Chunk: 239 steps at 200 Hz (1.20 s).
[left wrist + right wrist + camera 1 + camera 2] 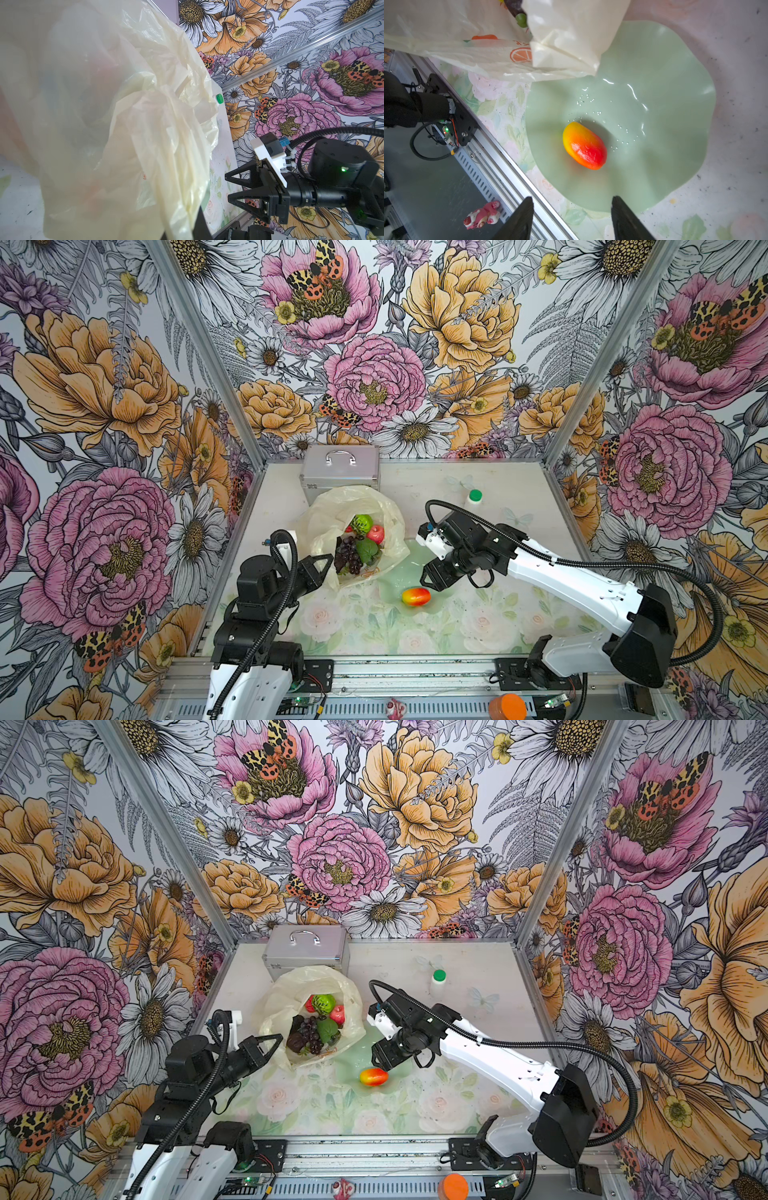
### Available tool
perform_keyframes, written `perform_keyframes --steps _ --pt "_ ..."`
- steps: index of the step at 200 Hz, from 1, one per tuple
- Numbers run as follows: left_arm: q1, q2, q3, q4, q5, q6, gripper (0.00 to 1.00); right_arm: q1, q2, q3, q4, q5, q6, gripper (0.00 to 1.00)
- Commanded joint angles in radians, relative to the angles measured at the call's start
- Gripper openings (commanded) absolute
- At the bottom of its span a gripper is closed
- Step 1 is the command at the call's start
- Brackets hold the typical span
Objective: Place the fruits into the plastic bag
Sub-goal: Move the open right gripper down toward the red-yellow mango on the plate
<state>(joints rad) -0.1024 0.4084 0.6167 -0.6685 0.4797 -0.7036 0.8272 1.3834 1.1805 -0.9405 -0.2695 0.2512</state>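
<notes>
The plastic bag lies open at mid-table, its near edge overlapping the pale green dish. Inside it show a bumpy lime-green ball, a red-pink apple, a purple grape bunch and a dark green fruit. My left gripper is shut on the bag's left rim; the left wrist view shows bag film bunched against one finger. A red-yellow mango lies alone on the dish. Open and empty, my right gripper hovers above the dish, beside the mango.
A silver metal case stands behind the bag. Back right of it stands a white bottle with a green cap. A pink toy and an orange object sit on the front rail.
</notes>
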Motion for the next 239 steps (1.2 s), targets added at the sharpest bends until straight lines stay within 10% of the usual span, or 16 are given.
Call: perform_keyframes --steps 1,100,239 --pt "-0.002 0.004 -0.01 0.013 -0.009 0.007 0.0 0.039 0.037 0.055 -0.05 0.039 -0.114 0.62" --pt "0.002 0.003 -0.011 0.013 -0.008 0.007 0.0 0.173 0.206 0.129 -0.104 0.214 -0.408 0.66" --pt "0.005 0.013 -0.009 0.014 -0.007 0.009 0.0 0.176 0.423 0.172 -0.098 0.25 -0.466 0.67"
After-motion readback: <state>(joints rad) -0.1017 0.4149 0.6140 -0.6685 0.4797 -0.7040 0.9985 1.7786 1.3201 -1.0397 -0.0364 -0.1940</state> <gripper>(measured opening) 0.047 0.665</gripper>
